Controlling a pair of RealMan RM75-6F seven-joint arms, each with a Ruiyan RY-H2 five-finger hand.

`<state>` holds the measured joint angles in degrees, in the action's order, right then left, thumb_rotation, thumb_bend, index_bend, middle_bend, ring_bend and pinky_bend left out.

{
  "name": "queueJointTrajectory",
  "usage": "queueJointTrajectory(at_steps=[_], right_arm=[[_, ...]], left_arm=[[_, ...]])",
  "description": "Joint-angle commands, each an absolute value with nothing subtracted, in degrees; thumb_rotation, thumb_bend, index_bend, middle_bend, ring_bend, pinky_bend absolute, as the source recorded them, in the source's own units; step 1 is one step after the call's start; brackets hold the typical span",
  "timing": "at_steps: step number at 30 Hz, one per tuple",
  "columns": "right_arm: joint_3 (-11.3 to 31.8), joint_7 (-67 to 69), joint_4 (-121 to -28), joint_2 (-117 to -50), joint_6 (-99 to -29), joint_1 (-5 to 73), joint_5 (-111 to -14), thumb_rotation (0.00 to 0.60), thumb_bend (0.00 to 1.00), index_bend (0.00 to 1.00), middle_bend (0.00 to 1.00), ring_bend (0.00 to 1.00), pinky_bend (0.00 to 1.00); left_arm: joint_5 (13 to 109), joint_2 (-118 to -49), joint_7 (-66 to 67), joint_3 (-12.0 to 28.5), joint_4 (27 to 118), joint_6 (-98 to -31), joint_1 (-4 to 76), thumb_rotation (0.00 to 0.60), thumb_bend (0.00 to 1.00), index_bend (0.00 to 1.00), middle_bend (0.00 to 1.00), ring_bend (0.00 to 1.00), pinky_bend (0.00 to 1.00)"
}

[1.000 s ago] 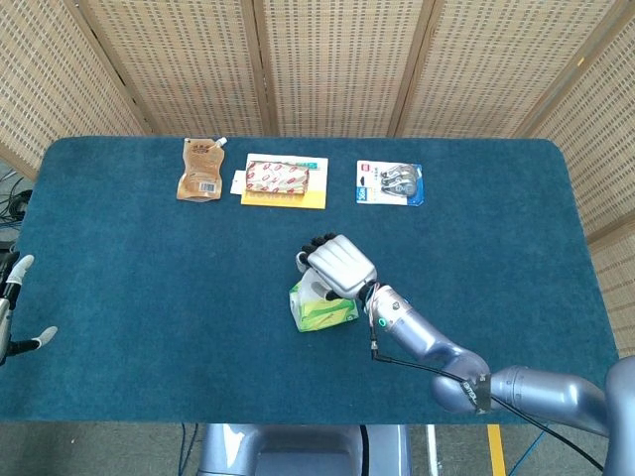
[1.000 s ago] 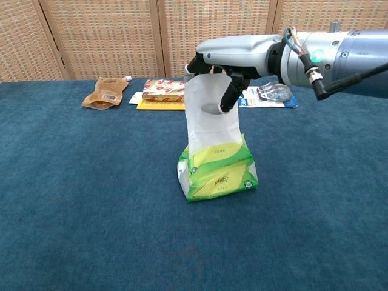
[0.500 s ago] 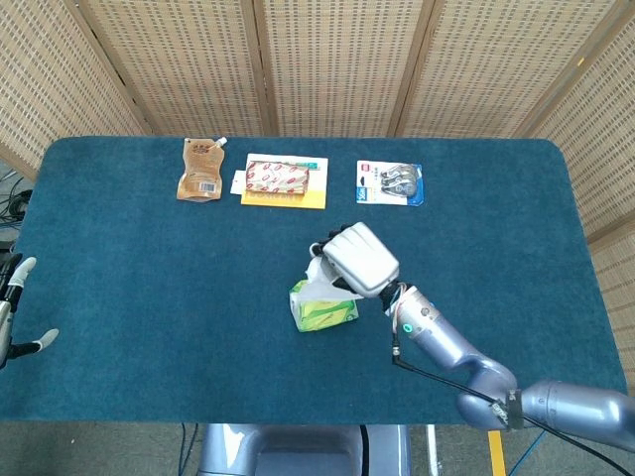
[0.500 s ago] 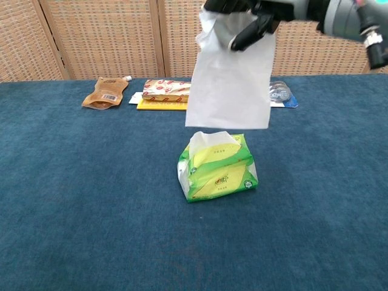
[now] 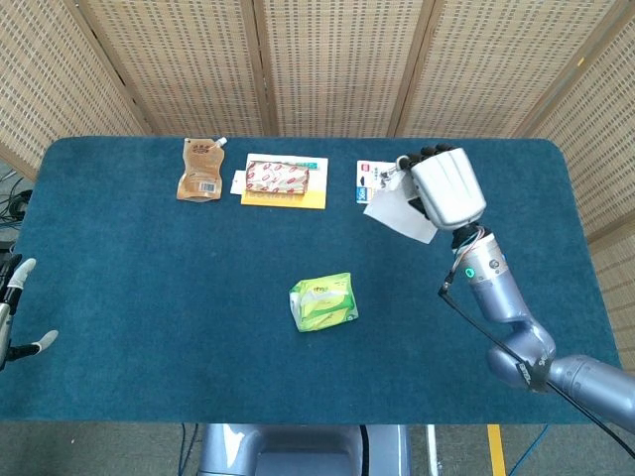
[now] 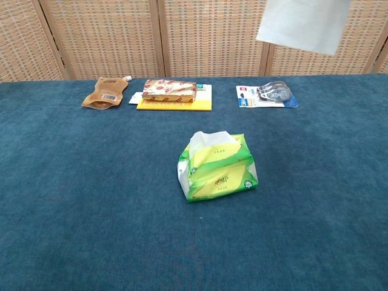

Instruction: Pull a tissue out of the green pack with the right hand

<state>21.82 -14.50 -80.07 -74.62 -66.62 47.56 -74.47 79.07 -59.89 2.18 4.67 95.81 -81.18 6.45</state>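
The green tissue pack (image 5: pixel 323 302) (image 6: pixel 217 167) lies near the middle of the blue table, with a white tissue tip sticking out of its top. My right hand (image 5: pixel 444 185) is raised high, to the right of and beyond the pack, and holds a white tissue (image 5: pixel 401 214) (image 6: pixel 304 23) that hangs free of the pack. In the chest view only the tissue's lower part shows at the top edge; the hand itself is out of that frame. My left hand (image 5: pixel 14 307) sits at the table's left edge, fingers apart, holding nothing.
Along the far side of the table lie a brown pouch (image 5: pixel 200 170) (image 6: pixel 107 91), a red-patterned box on a yellow card (image 5: pixel 283 180) (image 6: pixel 173 94), and a blister pack (image 5: pixel 390 183) (image 6: pixel 267 96). Wicker screens stand behind the table.
My right hand rose and swung right and away from the pack, drawing the tissue fully out; the tissue now hangs in the air, apart from the pack. The left hand stayed put.
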Motion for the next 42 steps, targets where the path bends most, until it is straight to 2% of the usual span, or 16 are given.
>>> queueJointTrajectory(at_steps=[1, 5, 8, 15, 16, 17, 18, 19, 20, 21, 22, 24, 29, 32, 38, 42], right_arm=[[16.69, -10.74, -63.4, -83.74, -64.53, 47.12, -74.26, 0.6, 0.78, 0.67, 0.68, 0.62, 0.6], [10.44, -6.48, -54.83, -88.86, -64.0, 45.65, -79.29, 0.6, 0.8, 0.67, 0.68, 0.62, 0.6], [7.62, -4.06, -51.59, -91.19, -64.29, 44.41, -81.61, 0.6, 0.8, 0.67, 0.68, 0.62, 0.6], [2.8, -0.66, -50.8, -92.93, -66.51, 41.07, -85.99, 0.6, 0.78, 0.67, 0.67, 0.65, 0.6], [2.41, -0.26, -51.88, -92.6, -66.77, 40.57, -86.26, 0.6, 0.67, 0.61, 0.61, 0.61, 0.59], [2.11, 0.14, -53.07, -92.26, -67.15, 40.03, -86.47, 0.6, 0.53, 0.51, 0.51, 0.52, 0.55], [1.71, 0.51, -54.3, -91.79, -67.4, 39.56, -86.79, 0.6, 0.29, 0.31, 0.31, 0.33, 0.44], [0.91, 1.08, -56.15, -90.78, -67.24, 39.09, -87.38, 0.6, 0.09, 0.13, 0.13, 0.14, 0.3], [0.25, 1.36, -57.87, -89.69, -66.44, 38.85, -87.58, 0.6, 0.02, 0.04, 0.04, 0.05, 0.21], [-0.13, 1.47, -59.44, -88.75, -65.69, 38.7, -87.49, 0.6, 0.0, 0.0, 0.0, 0.0, 0.11], [0.05, 1.68, -61.69, -87.64, -65.64, 38.41, -87.08, 0.6, 0.0, 0.0, 0.0, 0.0, 0.06], [0.37, 2.6, -66.88, -84.9, -66.29, 37.9, -86.92, 0.6, 0.0, 0.0, 0.0, 0.0, 0.01], [0.22, -0.2, -80.29, -75.52, -68.03, 35.92, -86.9, 0.6, 0.0, 0.0, 0.0, 0.0, 0.0], [0.27, -1.44, -84.97, -71.12, -72.85, 33.13, -88.08, 0.6, 0.0, 0.0, 0.0, 0.0, 0.0], [-0.9, -0.08, -86.66, -66.13, -82.69, 25.47, -89.15, 0.6, 0.0, 0.0, 0.0, 0.0, 0.0], [-2.08, 1.91, -85.56, -65.93, -85.62, 21.45, -88.76, 0.6, 0.0, 0.0, 0.0, 0.0, 0.0]], left_arm=[[78.6, -59.91, 2.31, 4.85, 95.85, -80.91, 6.6, 0.6, 0.0, 0.0, 0.0, 0.0, 0.0], [77.7, -60.14, 3.21, 5.02, 96.06, -80.27, 6.92, 0.6, 0.0, 0.0, 0.0, 0.0, 0.0], [77.39, -60.36, 3.81, 5.02, 96.06, -80.02, 7.06, 0.6, 0.0, 0.0, 0.0, 0.0, 0.0], [77.23, -60.68, 3.99, 4.74, 95.44, -79.72, 7.08, 0.6, 0.0, 0.0, 0.0, 0.0, 0.0], [77.33, -60.63, 3.72, 4.7, 95.32, -79.75, 7.04, 0.6, 0.0, 0.0, 0.0, 0.0, 0.0], [77.43, -60.59, 3.45, 4.69, 95.21, -79.86, 6.98, 0.6, 0.0, 0.0, 0.0, 0.0, 0.0], [77.53, -60.57, 3.25, 4.7, 95.11, -80.01, 6.92, 0.6, 0.0, 0.0, 0.0, 0.0, 0.0], [77.67, -60.55, 3.02, 4.69, 95.0, -80.2, 6.84, 0.6, 0.0, 0.0, 0.0, 0.0, 0.0], [77.77, -60.54, 2.86, 4.66, 94.96, -80.31, 6.79, 0.6, 0.0, 0.0, 0.0, 0.0, 0.0], [77.86, -60.54, 2.84, 4.65, 95.0, -80.36, 6.78, 0.6, 0.0, 0.0, 0.0, 0.0, 0.0], [77.98, -60.53, 2.89, 4.61, 95.11, -80.41, 6.78, 0.6, 0.0, 0.0, 0.0, 0.0, 0.0], [78.22, -60.5, 2.99, 4.47, 95.27, -80.45, 6.76, 0.6, 0.0, 0.0, 0.0, 0.0, 0.0], [78.97, -60.3, 2.96, 4.19, 95.72, -80.96, 6.54, 0.6, 0.0, 0.0, 0.0, 0.0, 0.0], [79.39, -60.1, 2.72, 4.12, 96.11, -81.42, 6.35, 0.6, 0.0, 0.0, 0.0, 0.0, 0.0], [80.56, -59.92, 2.64, 3.81, 96.56, -82.52, 5.93, 0.6, 0.0, 0.0, 0.0, 0.0, 0.0], [81.13, -60.33, 2.48, 3.77, 95.84, -82.83, 5.95, 0.6, 0.0, 0.0, 0.0, 0.0, 0.0]])
